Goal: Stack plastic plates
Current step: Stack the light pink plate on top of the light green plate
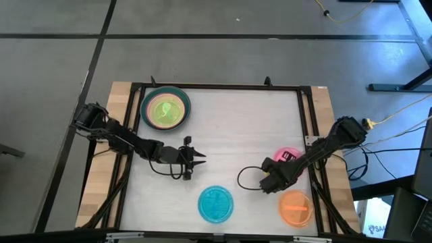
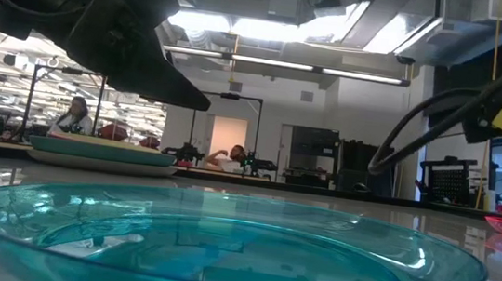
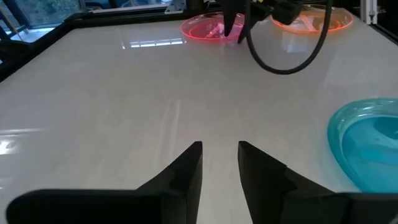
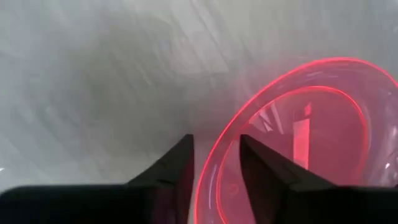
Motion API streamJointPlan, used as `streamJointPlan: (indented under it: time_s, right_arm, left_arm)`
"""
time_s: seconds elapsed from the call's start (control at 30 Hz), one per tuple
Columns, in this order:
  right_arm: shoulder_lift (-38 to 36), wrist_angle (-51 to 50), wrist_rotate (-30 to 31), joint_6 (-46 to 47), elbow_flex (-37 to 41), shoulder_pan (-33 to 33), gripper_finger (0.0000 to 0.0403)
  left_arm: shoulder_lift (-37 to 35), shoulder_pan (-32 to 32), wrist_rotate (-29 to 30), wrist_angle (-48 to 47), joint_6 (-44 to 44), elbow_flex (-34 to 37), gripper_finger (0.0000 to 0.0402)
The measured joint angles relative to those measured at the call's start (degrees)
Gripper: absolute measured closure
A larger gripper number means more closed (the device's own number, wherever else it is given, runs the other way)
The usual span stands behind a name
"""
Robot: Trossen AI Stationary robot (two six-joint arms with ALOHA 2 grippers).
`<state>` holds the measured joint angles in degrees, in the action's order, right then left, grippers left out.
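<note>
Right claw (image 4: pixel 214 165) hangs low over the counter (image 1: pixel 236 128), fingers slightly spread astride the pink plate's (image 4: pixel 305 137) near rim. Left claw (image 1: pixel 192 160) waits mid-counter, narrowly parted

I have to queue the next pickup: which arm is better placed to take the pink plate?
Right. The right gripper hangs directly over the pink plate, its open fingers straddling the rim. The left gripper sits mid-table, nearer the blue plate, holding nothing.
</note>
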<state>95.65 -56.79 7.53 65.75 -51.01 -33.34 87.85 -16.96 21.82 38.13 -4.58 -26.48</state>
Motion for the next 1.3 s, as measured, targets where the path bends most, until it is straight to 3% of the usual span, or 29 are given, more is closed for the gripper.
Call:
streamJointPlan:
  time_s: [0.3, 0.57, 0.7, 0.9, 1.17, 1.3]
  right_arm:
    - [0.62, -0.57, 2.58, -12.15, -0.98, 0.0, 0.0397]
    - [0.59, 2.93, 12.75, -28.79, -6.78, -0.02, 0.04]
    - [0.59, 14.14, 15.87, -44.26, -7.61, 0.24, 0.0397]
    - [1.98, 31.85, 15.48, -61.94, -6.25, 3.14, 0.0398]
    - [5.71, 41.04, 14.36, -64.3, -6.2, 8.54, 0.0389]
    - [7.34, 44.01, 11.5, -64.26, -6.2, 11.05, 0.035]
  left_arm:
    - [0.0, -1.4, -0.01, -0.08, 0.03, 0.0, 0.0305]
    - [0.0, -1.43, 0.0, -0.09, 0.04, 0.0, 0.0305]
    - [0.0, -1.43, -0.02, -0.09, 0.14, 0.0, 0.0305]
    - [0.0, -1.47, -0.02, -0.11, 0.22, 0.0, 0.0305]
    - [0.0, -1.45, -0.02, -0.35, 0.24, -0.04, 0.0305]
    - [0.01, -1.45, -0.04, -0.36, 0.24, -0.04, 0.0305]
